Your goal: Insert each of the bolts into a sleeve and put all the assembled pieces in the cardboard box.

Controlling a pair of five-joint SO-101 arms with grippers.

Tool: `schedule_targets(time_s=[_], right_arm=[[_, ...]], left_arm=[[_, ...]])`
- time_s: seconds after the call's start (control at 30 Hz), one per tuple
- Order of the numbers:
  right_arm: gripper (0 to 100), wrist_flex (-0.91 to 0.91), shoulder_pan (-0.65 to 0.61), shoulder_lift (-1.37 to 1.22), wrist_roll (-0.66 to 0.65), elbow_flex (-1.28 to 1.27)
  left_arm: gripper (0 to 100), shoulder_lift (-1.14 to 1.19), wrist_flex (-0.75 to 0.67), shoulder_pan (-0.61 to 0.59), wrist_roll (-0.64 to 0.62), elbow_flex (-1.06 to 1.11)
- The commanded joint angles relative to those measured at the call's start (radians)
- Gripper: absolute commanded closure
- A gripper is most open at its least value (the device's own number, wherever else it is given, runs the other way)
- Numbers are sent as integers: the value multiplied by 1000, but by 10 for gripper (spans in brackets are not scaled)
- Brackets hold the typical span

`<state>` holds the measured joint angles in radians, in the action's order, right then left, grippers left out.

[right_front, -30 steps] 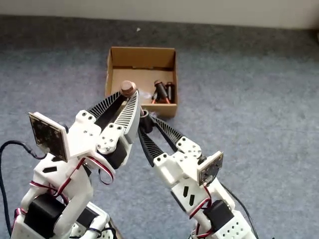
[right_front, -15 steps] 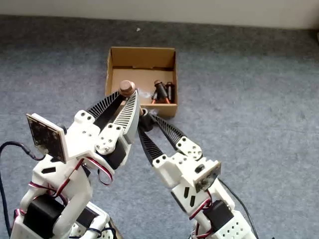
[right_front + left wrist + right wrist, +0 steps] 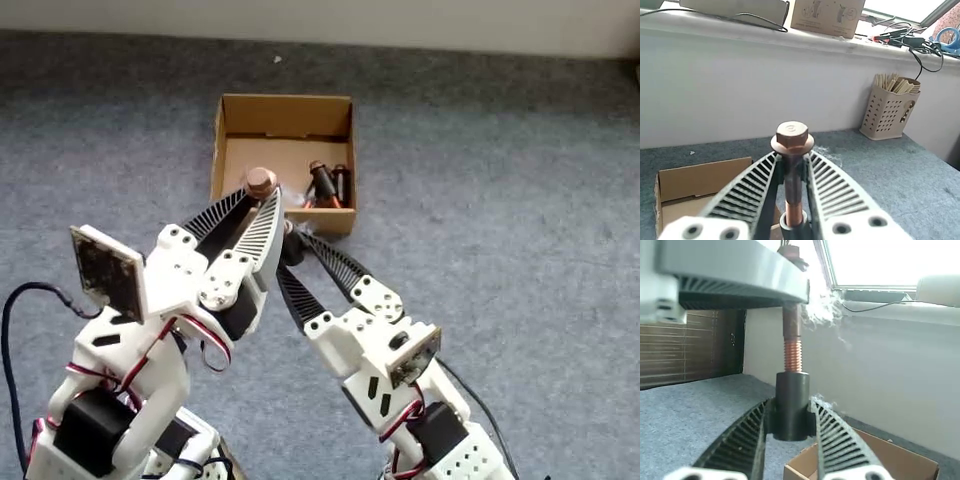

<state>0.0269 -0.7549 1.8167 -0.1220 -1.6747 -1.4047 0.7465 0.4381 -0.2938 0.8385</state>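
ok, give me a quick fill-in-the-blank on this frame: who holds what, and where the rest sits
The left gripper is shut on the ____.
The right gripper is shut on the ____.
More pieces lie in the cardboard ____.
Missing words: bolt; sleeve; box.

The tabletop (image 3: 500, 150) was covered in a grey, carpet-like fabric, and a pale strip of wall (image 3: 400, 20) was seen along its far edge. From the left wrist view, a plain white wall was topped by a sill (image 3: 715, 25), on which a carton (image 3: 827, 17) and a tangle of cables (image 3: 900, 36) were laid. A beige perforated holder (image 3: 890, 112), filled with thin wooden sticks (image 3: 892, 82), was stood on the tabletop close to that wall. Bright daylight was let in through a window (image 3: 890, 262), and a dark brown slatted panel (image 3: 690, 352) was seen beside the white wall.
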Motion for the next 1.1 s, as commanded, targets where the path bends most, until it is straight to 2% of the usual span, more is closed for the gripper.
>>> schedule_targets(time_s=[0.0, 0.07, 0.23, 0.67, 0.9, 1.07], right_arm=[[995, -30, -7, 19, -11, -96], [995, -30, -7, 19, -11, -93], [995, -30, -5, 19, -11, -93], [995, -30, -4, 19, -11, -99], [995, -30, 22, 19, -6, -99], [995, -24, 97, 19, -5, -99]], left_arm=[[989, 1, 9, 12, 0, -1], [960, 1, 41, 13, -3, -2], [817, 1, 118, 7, -5, -4], [775, 1, 144, 2, 2, -7], [772, 1, 252, -160, 9, -116], [776, 1, 287, -231, 163, -111]])
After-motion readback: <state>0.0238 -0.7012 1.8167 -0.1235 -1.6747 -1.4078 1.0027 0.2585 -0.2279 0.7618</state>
